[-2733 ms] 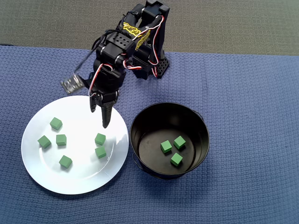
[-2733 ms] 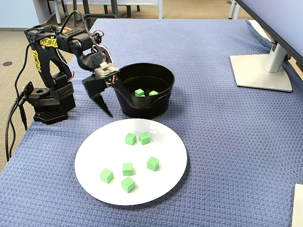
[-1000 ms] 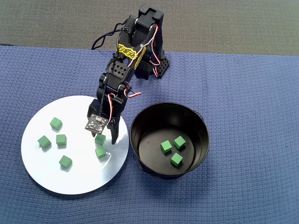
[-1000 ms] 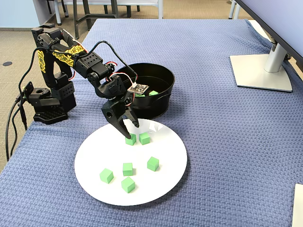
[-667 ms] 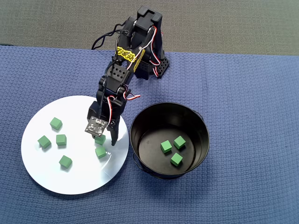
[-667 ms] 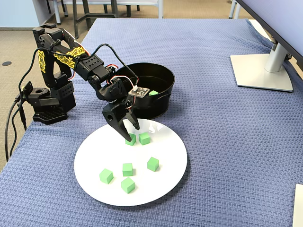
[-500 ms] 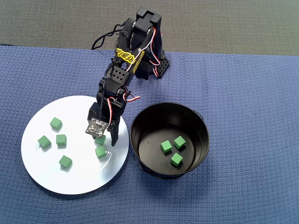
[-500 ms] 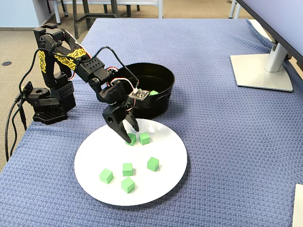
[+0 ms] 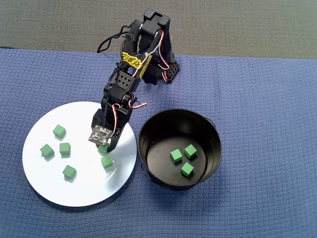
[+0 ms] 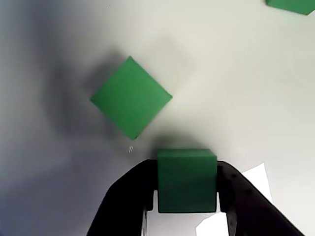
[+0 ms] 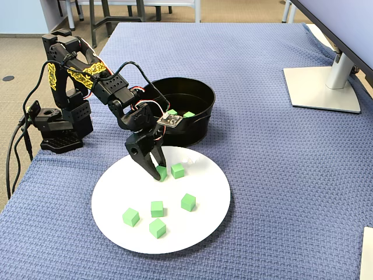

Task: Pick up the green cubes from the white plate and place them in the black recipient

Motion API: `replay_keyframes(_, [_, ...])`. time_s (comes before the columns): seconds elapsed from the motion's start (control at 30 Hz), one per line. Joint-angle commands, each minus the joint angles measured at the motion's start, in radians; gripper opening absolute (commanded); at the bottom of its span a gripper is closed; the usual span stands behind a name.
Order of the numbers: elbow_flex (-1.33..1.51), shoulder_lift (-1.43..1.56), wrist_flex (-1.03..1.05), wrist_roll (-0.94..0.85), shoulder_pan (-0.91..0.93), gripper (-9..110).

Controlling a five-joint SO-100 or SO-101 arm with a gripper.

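My gripper (image 10: 187, 183) is down on the white plate (image 9: 79, 191), near its right side in the overhead view, and shut on a green cube (image 10: 187, 179). The black fingers (image 10: 133, 196) press both of its sides. In the fixed view the gripper (image 11: 158, 171) holds this cube (image 11: 162, 172) at plate level. A second cube (image 10: 131, 97) lies just ahead of the jaws, and also shows in the overhead view (image 9: 107, 161). Several more green cubes (image 9: 65, 148) lie on the plate's left half. The black pot (image 9: 208, 131) stands right of the plate and holds three green cubes (image 9: 176, 155).
A blue woven cloth (image 9: 257, 99) covers the table. The arm's base (image 11: 58, 125) stands behind the plate in the fixed view. A monitor stand (image 11: 326, 87) sits at the far right. The pot (image 11: 192, 131) almost touches the plate's rim.
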Motion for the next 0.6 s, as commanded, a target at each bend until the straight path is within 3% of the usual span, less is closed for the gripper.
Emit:
replay_keyframes(0.0, [-0.008, 0.040, -0.043, 0.072, -0.017, 0])
replay_keyframes(0.07, [-0.021, 0.106, -0.023, 0.127, -0.034, 0])
replay_keyframes(0.4, [-0.190, 0.594, 0.515, 0.393, -0.124, 0])
replay_keyframes(0.57, [-0.267, 0.690, 0.690, 0.514, -0.278, 0])
